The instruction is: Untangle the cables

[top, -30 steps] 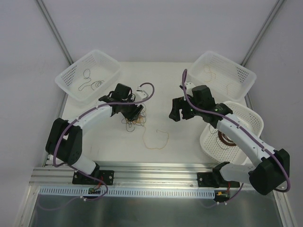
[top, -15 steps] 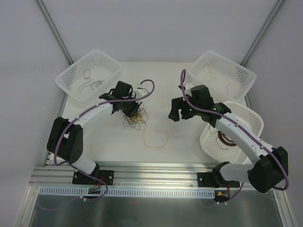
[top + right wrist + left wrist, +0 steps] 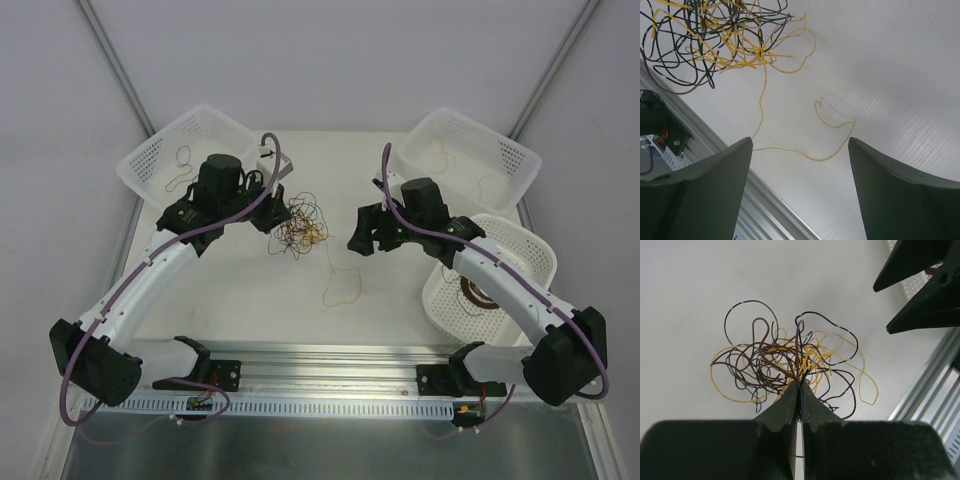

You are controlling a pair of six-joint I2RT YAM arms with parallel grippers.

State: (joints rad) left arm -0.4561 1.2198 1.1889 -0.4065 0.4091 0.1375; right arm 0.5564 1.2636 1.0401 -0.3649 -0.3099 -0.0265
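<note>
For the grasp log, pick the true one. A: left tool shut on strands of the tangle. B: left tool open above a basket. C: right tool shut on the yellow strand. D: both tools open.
A: the left wrist view shows the left tool pinched shut on strands of the cables; the right tool stands open.

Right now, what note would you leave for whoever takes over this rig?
Left gripper: shut on strands of the tangle of cables, mid-table.
Right gripper: open, empty, above a yellow strand trailing from the tangle.
Done: some loose wires lie in the left basket and the far right basket.
To do: most cables are knotted together; pull them apart.
</note>
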